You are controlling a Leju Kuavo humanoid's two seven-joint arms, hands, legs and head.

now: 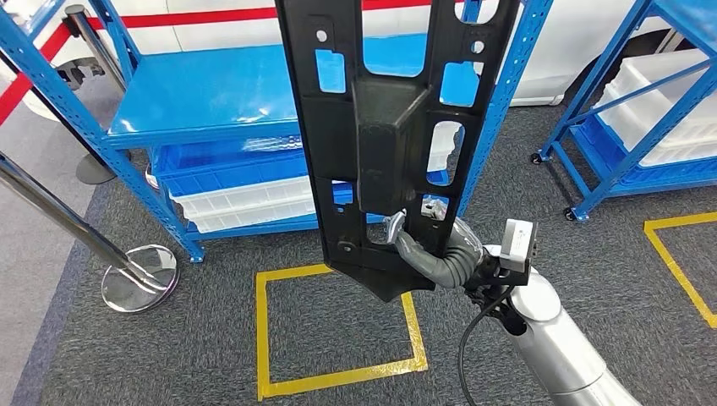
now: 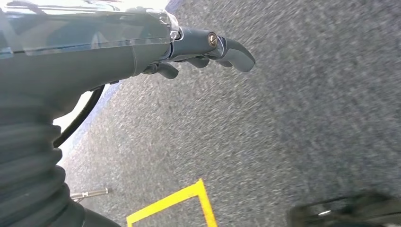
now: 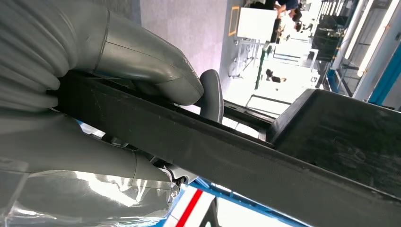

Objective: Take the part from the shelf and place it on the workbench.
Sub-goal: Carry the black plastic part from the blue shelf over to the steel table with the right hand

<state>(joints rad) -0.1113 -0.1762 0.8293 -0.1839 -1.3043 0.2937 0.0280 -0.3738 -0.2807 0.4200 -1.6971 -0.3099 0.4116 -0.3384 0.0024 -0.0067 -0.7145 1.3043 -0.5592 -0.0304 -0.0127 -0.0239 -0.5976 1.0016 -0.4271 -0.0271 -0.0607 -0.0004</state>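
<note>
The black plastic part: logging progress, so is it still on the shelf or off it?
Off it. The black plastic part is lifted upright in the right hand, in front of the blue shelf.

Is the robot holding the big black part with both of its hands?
No, the right hand alone grips the black part; the left hand hangs empty above the carpet.

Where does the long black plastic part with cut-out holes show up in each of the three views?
Head view: the long black plastic part hangs upright in the picture's centre, gripped near its lower end by the right robot hand.
Right wrist view: the same part runs as a dark bar across the picture, gripped by the hand.
Left wrist view: not visible.
Shared landmark: the yellow floor tape.
</note>
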